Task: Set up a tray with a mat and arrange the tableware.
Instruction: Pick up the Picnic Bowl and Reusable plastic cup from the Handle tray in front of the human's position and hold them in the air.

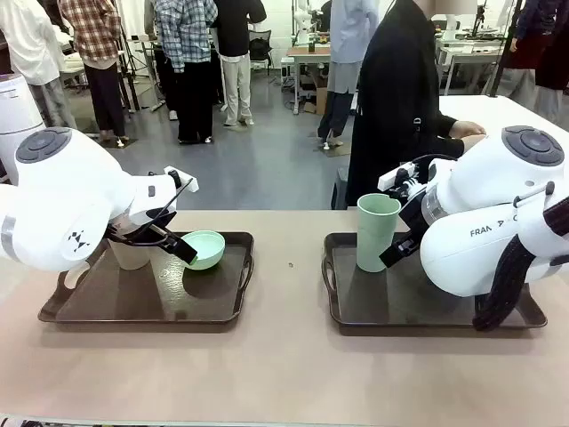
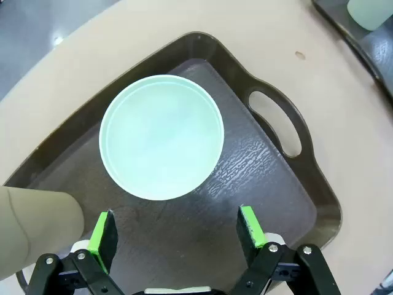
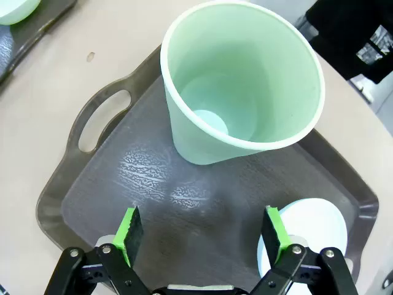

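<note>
Wide open and empty, the left gripper is hovering with the mint green bowl lying straight ahead at frame centre on its tray, while the right gripper, equally open, is facing the upright pale green cup at upper centre.

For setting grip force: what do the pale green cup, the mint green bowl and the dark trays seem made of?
Pale green cup: probably matte plastic; thin even rim, dull sheen.
Mint green bowl: likely the same, though matte ceramic is possible.
Dark trays: moulded plastic, it seems; grained surface with glossy highlights, cut-out handles.
</note>
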`<action>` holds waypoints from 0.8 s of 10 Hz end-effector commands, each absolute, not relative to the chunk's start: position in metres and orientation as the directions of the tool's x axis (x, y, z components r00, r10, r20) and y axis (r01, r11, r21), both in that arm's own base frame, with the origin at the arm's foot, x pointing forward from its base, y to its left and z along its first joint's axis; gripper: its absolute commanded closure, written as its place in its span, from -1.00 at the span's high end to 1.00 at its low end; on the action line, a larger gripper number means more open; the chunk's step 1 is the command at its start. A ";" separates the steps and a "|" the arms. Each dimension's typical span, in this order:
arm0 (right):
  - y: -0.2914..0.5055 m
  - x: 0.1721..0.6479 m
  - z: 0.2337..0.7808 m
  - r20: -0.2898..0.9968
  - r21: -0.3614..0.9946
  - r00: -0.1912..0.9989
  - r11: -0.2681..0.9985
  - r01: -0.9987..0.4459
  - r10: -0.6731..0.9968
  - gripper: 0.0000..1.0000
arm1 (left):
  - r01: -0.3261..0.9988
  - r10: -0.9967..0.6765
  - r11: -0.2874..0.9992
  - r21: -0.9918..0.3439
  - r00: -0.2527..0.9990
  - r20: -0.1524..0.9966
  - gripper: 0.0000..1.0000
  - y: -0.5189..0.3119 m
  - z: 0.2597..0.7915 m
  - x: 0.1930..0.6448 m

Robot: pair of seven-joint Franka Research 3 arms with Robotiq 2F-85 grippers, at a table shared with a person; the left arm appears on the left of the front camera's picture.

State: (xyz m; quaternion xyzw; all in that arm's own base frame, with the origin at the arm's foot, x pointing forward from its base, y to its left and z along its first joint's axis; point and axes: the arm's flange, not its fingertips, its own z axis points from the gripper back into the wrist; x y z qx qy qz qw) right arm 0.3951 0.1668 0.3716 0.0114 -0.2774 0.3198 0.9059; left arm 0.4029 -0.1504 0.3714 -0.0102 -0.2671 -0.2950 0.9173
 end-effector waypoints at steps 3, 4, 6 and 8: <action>0.167 0.395 0.372 0.510 -0.157 0.641 0.795 -0.586 0.573 1.00 | 0.547 -0.536 0.826 0.139 0.683 0.496 1.00 -0.150 0.371 0.403; 0.167 0.395 0.372 0.510 -0.157 0.641 0.795 -0.586 0.573 1.00 | 0.547 -0.536 0.826 0.139 0.683 0.496 1.00 -0.150 0.371 0.403; 0.167 0.395 0.372 0.510 -0.157 0.641 0.795 -0.586 0.573 1.00 | 0.547 -0.536 0.826 0.139 0.683 0.496 1.00 -0.150 0.371 0.403; 0.167 0.395 0.372 0.510 -0.157 0.641 0.795 -0.586 0.573 1.00 | 0.547 -0.536 0.826 0.139 0.683 0.496 1.00 -0.150 0.371 0.403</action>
